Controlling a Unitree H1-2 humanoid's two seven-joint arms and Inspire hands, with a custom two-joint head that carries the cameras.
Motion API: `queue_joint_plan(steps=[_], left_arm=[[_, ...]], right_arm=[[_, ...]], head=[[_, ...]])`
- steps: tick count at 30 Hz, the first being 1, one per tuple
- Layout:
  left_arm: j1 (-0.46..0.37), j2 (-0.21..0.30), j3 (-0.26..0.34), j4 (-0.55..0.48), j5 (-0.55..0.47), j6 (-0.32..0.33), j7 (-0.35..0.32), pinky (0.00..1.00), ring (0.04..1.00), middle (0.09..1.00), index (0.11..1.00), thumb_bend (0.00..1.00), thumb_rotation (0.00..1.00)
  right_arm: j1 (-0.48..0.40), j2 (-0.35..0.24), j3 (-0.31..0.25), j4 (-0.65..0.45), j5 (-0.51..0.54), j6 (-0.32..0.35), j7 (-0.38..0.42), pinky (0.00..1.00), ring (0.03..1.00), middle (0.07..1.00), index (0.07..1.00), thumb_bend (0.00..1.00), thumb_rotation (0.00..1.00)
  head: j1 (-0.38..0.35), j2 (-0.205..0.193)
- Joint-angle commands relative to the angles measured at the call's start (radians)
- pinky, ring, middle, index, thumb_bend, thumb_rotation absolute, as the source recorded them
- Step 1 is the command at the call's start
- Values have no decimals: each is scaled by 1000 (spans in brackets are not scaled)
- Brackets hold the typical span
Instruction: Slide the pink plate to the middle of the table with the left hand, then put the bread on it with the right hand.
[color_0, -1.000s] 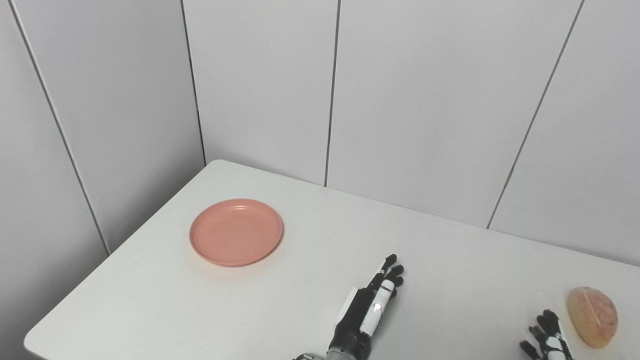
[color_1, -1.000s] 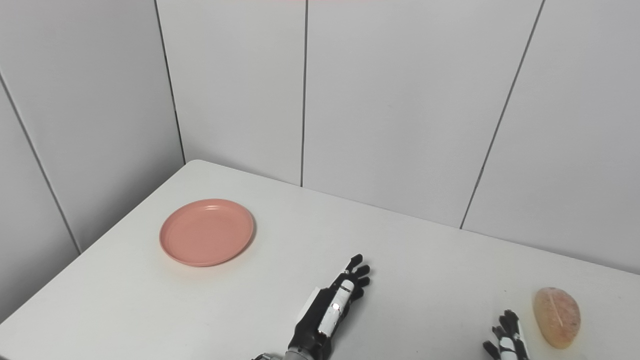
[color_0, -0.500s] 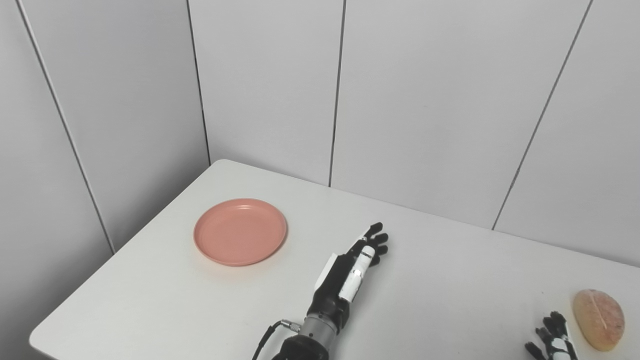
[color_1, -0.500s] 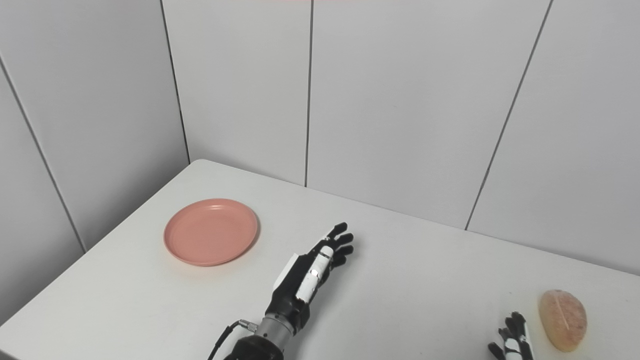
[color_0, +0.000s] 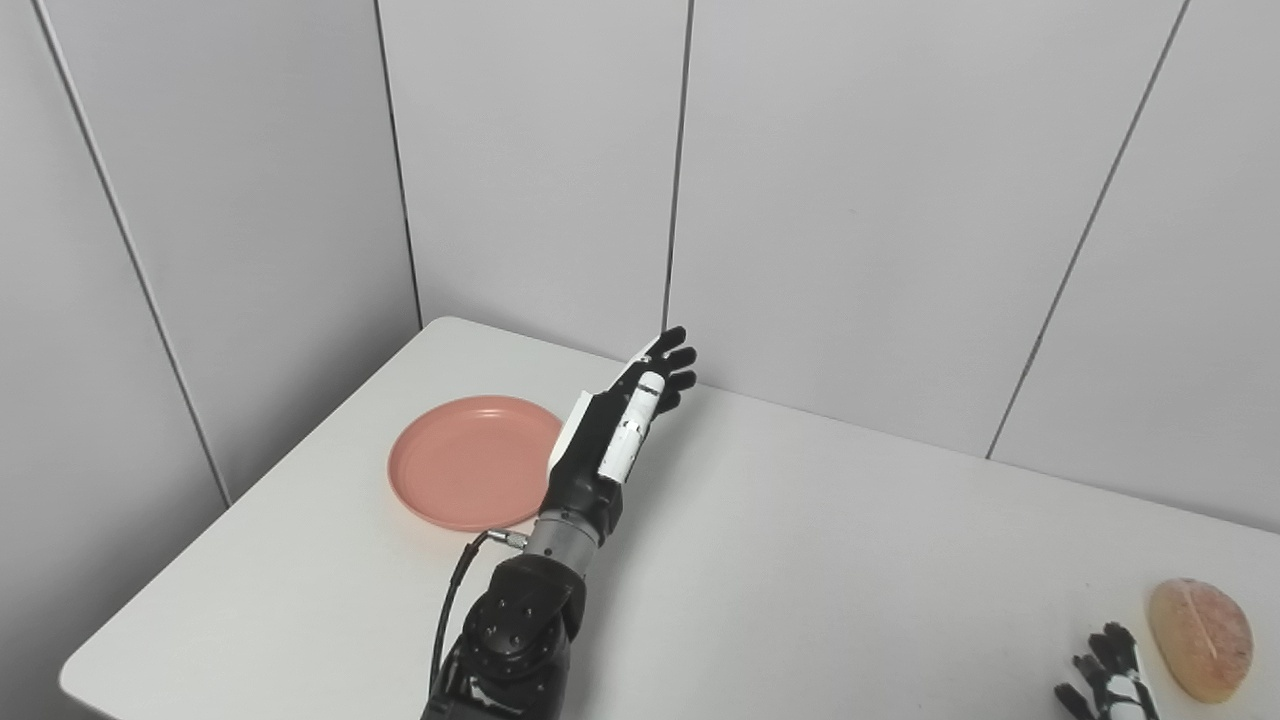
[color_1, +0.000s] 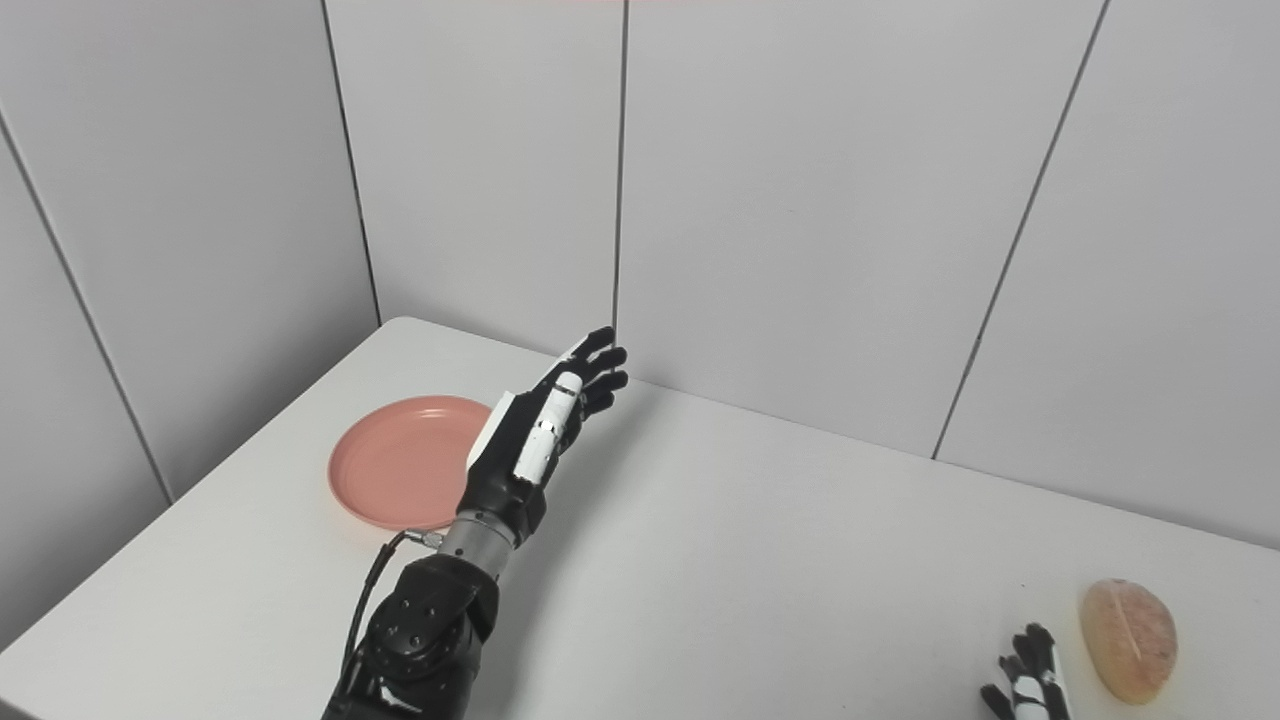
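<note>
The pink plate (color_0: 460, 472) lies on the white table (color_0: 800, 560) at the left, and it also shows in the right eye view (color_1: 395, 472). My left hand (color_0: 620, 425) is raised above the table beside the plate's right rim, fingers stretched out and apart, holding nothing. Its forearm hides the plate's right edge. The bread (color_0: 1200, 638), an oval tan loaf, lies at the far right near the front edge. My right hand (color_0: 1105, 685) rests just left of the bread at the picture's bottom, fingers apart, empty, partly cut off by the frame.
Grey wall panels (color_0: 850, 200) stand close behind the table and along its left side. The table's front-left corner (color_0: 75, 680) is rounded. A black cable (color_0: 455, 590) hangs from my left wrist.
My left arm has reached forward and to the left, rising from mid-table to beside the plate's right rim. The right hand and the bread have stayed put. The camera shifted slightly at first.
</note>
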Motion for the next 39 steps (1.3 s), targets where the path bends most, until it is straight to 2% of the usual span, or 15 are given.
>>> queue_joint_plan(steps=[1,9,13,16,19,23,28,31,39], left_arm=[[-65,23,20,-30,-20,-2,4,920,886,895,873,435,1000],[-124,98,75,-35,-13,16,23,871,882,886,866,392,1000],[-140,134,106,-53,2,48,45,858,875,881,863,405,1000],[-151,171,125,-66,14,77,52,866,878,886,867,426,1000],[-163,199,143,-56,9,74,53,875,884,893,875,426,1000],[-185,242,182,-20,-6,73,60,863,885,889,876,417,1000],[-205,304,220,40,-23,69,44,874,864,885,879,406,1000],[-209,339,239,81,-51,56,30,874,885,899,887,409,1000],[-213,399,296,158,-89,61,46,880,883,889,871,372,1000]], right_arm=[[-12,1,2,-25,6,22,7,1000,1000,1000,1000,165,1000],[-21,7,-1,-6,-4,9,-3,1000,1000,1000,1000,128,1000],[-19,7,-4,-17,24,28,7,1000,1000,1000,1000,123,1000],[-22,4,0,-10,14,16,2,1000,1000,1000,1000,115,1000],[-22,3,-1,-9,8,19,-3,1000,1000,1000,1000,128,1000],[-20,6,-2,-20,3,32,-11,1000,1000,1000,1000,128,1000],[-25,4,-6,-2,20,15,-5,1000,1000,1000,1000,116,1000],[-25,0,-4,10,10,-2,-6,1000,1000,1000,1000,123,1000],[-29,-4,-5,24,13,-17,-1,1000,1000,1000,999,138,1000]], head=[[0,-4],[3,-14],[10,-16],[13,-16],[15,-16],[22,-17],[33,-22],[32,-22],[38,-19]])
